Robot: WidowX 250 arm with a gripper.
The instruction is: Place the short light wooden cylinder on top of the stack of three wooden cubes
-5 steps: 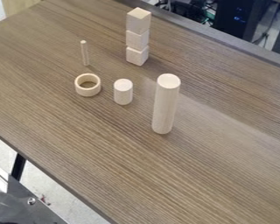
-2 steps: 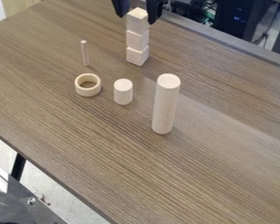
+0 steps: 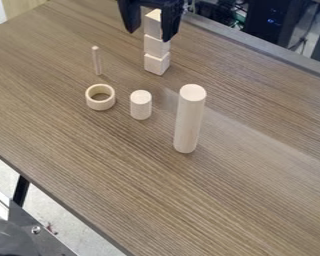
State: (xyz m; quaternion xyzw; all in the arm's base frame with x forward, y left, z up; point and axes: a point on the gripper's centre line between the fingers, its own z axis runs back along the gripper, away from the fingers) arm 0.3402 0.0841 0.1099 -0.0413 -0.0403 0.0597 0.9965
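Tabletop [image 3: 256, 200]: brown wood grain, running beneath the pincer and well out past it toward the bottom of the view. Dark equipment [image 3: 266, 22] with small blue lights is beyond the table edge, to the right of the pincer.

Pincer [image 3: 148, 35]: black, entering at the top edge and hanging down at the top of the stack. Its two fingers are spread, with a gap between them. One finger passes in front of the right side of the top block; the other hangs just beside that block's left side. Whether either touches the wood cannot be determined from this angle.

Stack of three pale wooden blocks [image 3: 156, 46]: upright, with the top block [image 3: 152, 23] between the fingers as seen here, and the middle and bottom blocks directly below it, lower than the fingertips.

Tall cylinder [image 3: 189, 122]: pale wood, standing on end, well apart from the pincer, below it and somewhat to the right in the view.

Ring [image 3: 100, 104]: pale wood, lying flat with its opening up, below and left of the pincer.

Short cylinder [image 3: 140, 107]: pale wood, upright, below the pincer, between the ring and the tall cylinder.

Thin peg [image 3: 97, 62]: upright, left of and below the pincer, just behind the ring.
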